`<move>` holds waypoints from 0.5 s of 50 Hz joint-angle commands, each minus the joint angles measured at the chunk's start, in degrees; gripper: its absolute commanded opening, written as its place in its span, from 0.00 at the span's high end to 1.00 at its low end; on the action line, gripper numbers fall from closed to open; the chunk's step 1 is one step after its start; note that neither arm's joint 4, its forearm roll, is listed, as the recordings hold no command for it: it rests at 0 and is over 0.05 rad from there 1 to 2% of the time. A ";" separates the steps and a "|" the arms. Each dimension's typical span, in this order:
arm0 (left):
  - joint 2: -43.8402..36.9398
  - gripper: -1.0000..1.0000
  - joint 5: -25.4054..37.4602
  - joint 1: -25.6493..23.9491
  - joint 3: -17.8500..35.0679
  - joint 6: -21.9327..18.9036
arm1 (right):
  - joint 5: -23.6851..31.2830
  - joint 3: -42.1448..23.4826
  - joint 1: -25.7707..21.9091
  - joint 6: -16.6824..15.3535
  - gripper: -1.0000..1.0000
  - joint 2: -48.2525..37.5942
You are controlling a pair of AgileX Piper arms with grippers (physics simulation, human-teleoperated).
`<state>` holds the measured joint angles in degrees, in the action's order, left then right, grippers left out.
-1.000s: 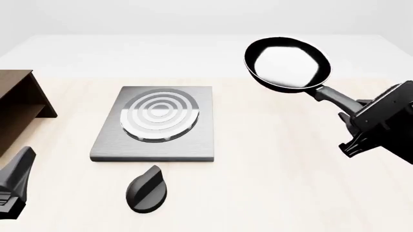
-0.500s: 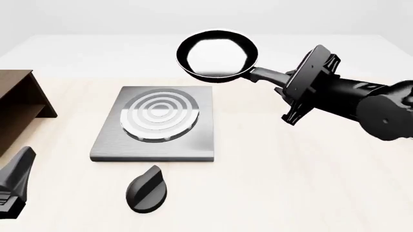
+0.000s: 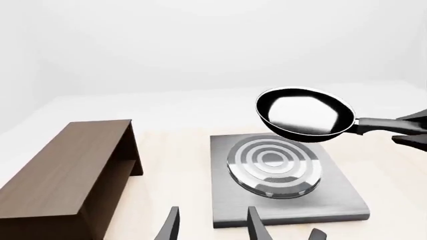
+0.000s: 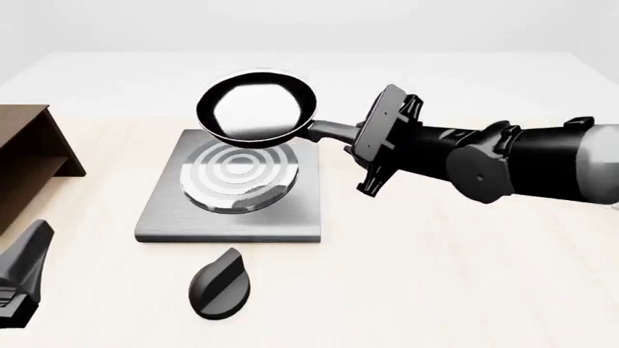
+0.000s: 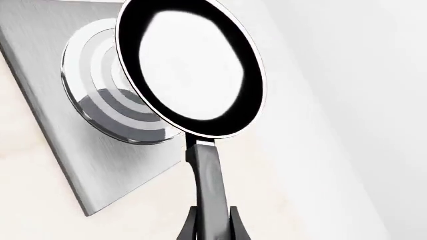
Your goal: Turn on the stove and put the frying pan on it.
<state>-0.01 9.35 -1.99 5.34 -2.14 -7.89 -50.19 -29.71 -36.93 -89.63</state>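
The frying pan (image 4: 256,107) is black with a glossy inside. It hangs in the air over the far part of the stove (image 4: 159,217), a grey slab with a ringed burner (image 4: 232,170). My right gripper (image 4: 350,135) is shut on the pan's handle (image 5: 208,175), with its fingers (image 5: 190,227) on both sides. The pan also shows above the burner in the left wrist view (image 3: 303,112). The black oval knob (image 4: 219,284) lies in front of the stove. My left gripper (image 4: 22,279) is open and empty at the near left, well apart from the knob. Its fingers (image 3: 170,225) point toward the stove (image 3: 333,200).
A dark brown wooden shelf (image 4: 25,159) stands at the left edge of the table, left of the stove; it also shows in the left wrist view (image 3: 67,175). My right arm (image 4: 522,163) stretches across the table's right half.
My right arm has swung the pan leftward, from the far right of the table to above the stove's burner. The left gripper, the knob and the stove have not moved.
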 commanded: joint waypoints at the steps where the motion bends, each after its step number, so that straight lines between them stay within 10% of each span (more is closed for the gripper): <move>1: 0.00 0.00 0.11 0.14 -0.01 0.23 | -3.01 -2.12 -2.83 3.30 1.00 -4.29; 25: 0.00 0.00 0.24 0.03 0.16 0.43 | -7.83 0.35 -4.53 7.38 1.00 -10.23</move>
<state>-0.01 9.45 -2.00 5.30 -1.82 -12.87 -50.21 -34.01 -31.47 -98.63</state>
